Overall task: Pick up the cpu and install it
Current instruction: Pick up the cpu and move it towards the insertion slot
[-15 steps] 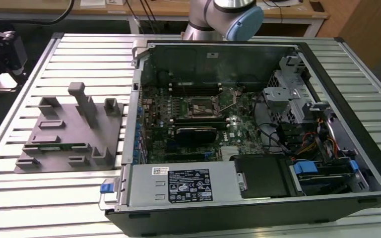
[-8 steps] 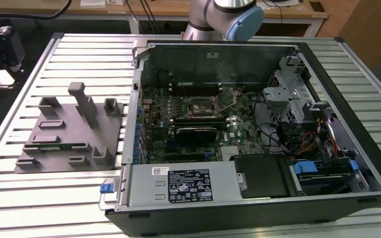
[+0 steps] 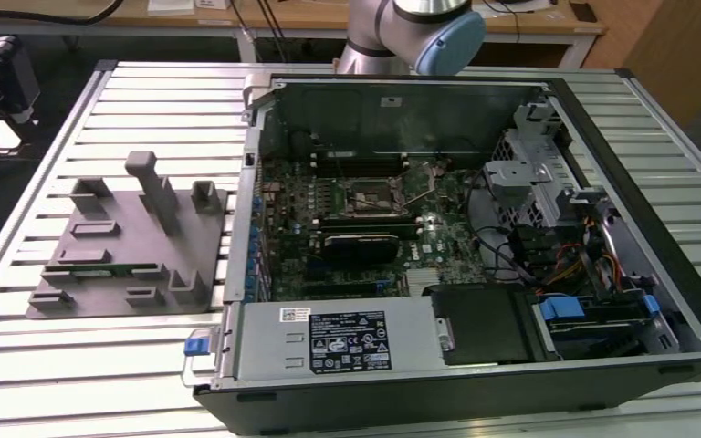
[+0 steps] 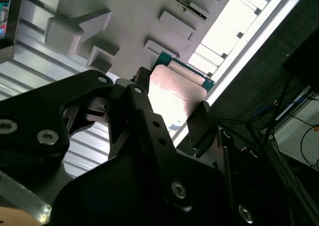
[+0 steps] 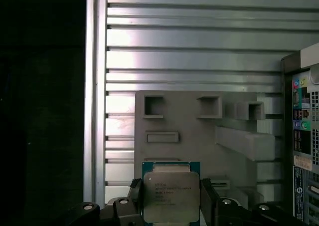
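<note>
The cpu (image 5: 170, 196) (image 4: 175, 92), a flat square chip with a silvery top and a thin green rim, sits clamped between my gripper's (image 5: 171, 200) (image 4: 172, 109) two dark fingers (image 5: 135, 198) in both wrist views. The gripper is shut on its opposite edges. It hangs well above the grey tray (image 5: 189, 121) (image 4: 124, 6) that lies on the slatted table. In the exterior view the grey tray (image 3: 107, 301) lies to the left of the open computer case (image 3: 448, 228). Inside the case, the dark square socket frame (image 3: 369, 193) sits on the motherboard.
The robot's base (image 3: 405, 36) stands behind the case in the exterior view. Raised grey posts (image 3: 156, 187) stick up from the tray, and a narrow green strip (image 3: 101, 269) lies in it. The slatted metal table (image 3: 156, 119) ends close beside the tray (image 5: 95, 111). Cables and drive bays (image 3: 570, 246) fill the case's right side.
</note>
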`<state>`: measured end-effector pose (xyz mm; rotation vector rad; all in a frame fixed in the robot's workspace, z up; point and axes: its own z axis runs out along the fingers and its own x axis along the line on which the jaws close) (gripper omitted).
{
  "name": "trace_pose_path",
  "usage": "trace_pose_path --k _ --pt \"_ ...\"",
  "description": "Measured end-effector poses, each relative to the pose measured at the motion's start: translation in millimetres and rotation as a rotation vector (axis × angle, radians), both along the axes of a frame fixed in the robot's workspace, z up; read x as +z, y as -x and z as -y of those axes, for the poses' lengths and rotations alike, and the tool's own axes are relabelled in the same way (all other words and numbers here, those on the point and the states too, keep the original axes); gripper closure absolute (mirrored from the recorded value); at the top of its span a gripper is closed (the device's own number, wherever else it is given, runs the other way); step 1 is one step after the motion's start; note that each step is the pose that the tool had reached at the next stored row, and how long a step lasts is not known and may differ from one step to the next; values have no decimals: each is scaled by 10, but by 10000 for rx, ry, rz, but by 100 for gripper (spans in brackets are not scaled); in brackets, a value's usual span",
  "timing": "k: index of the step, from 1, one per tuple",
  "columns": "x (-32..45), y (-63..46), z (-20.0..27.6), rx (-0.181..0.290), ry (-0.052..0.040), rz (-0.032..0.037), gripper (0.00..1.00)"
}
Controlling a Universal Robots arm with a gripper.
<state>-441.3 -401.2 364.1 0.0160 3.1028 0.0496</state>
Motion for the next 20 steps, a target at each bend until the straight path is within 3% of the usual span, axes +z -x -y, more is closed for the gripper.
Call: trace_pose_path --k 9,20 --pt "3 -34 0 0 1 -3 46" --pt "2 -269 0 0 0 -6 46"
